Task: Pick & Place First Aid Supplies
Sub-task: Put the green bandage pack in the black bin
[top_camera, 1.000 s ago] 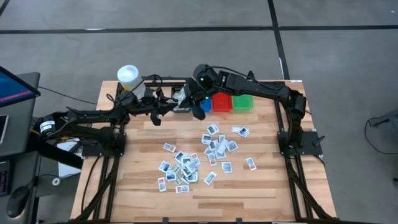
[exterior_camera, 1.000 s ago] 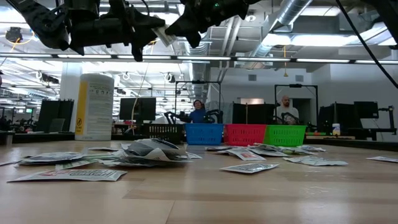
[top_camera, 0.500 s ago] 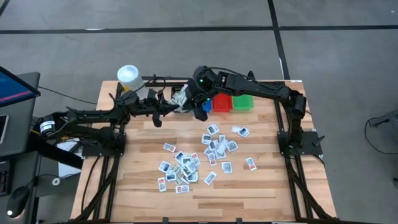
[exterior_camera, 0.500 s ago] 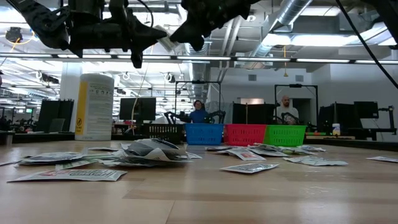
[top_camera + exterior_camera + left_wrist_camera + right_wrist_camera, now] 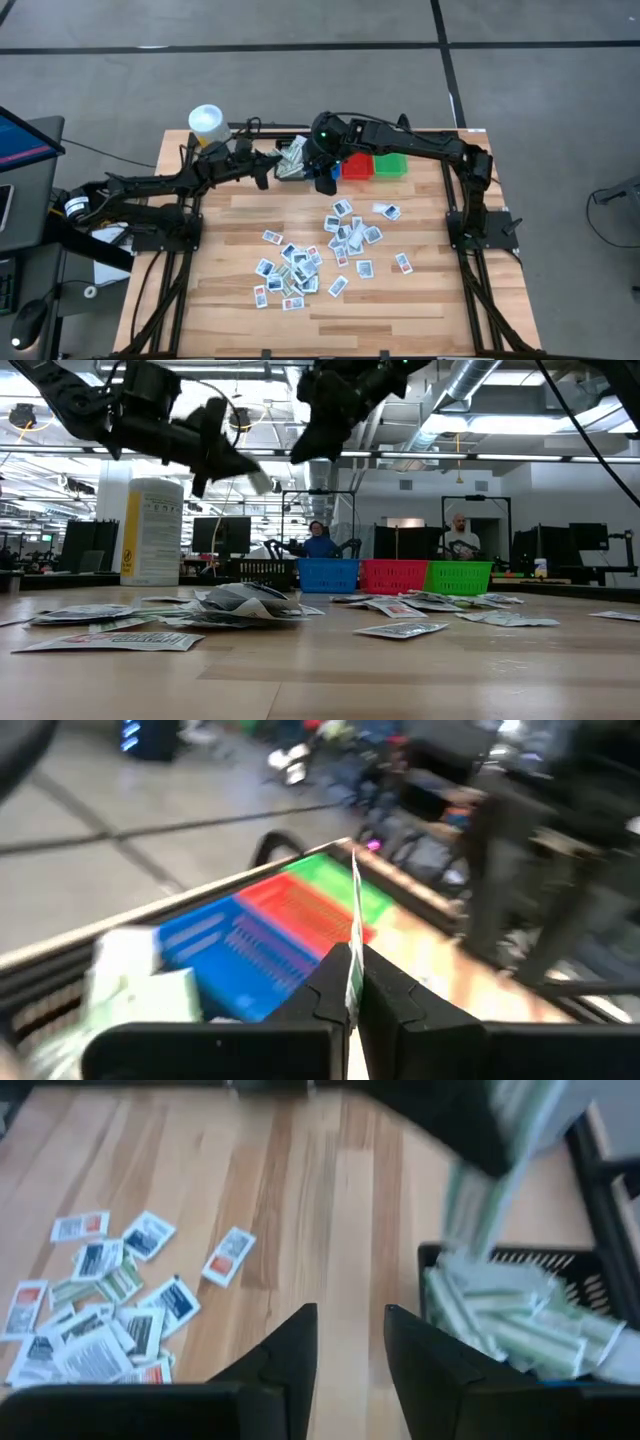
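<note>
Many small first aid packets (image 5: 318, 250) lie loose on the wooden table (image 5: 230, 240). My left gripper (image 5: 270, 168) reaches in from the table's left, shut on one pale packet (image 5: 262, 482), which it holds in the air by the black bin (image 5: 520, 1320). That bin holds several green-and-white packets. My right gripper (image 5: 350, 1350) stands open, with nothing between its fingers. It hangs just right of the held packet, over the blue bin (image 5: 337, 170). My left gripper pinches the packet between its two fingers, by the edge nearest the gripper (image 5: 352, 982). The fingers come from the table's left, almost level and tipped a little down. The packet shows edge-on and sticks out past the fingertips, lifted clear of the table.
The black, blue, red (image 5: 357, 165) and green (image 5: 391, 164) bins stand in a row at the table's far edge. A white tub (image 5: 206, 121) with a yellow label stands at the far left corner. Two people (image 5: 318, 538) sit in the room beyond.
The packet was between both grippers and has passed from my right gripper to my left. My left gripper has tipped downward with it and sunk a little. My right gripper has drawn off the packet and come down slightly.
</note>
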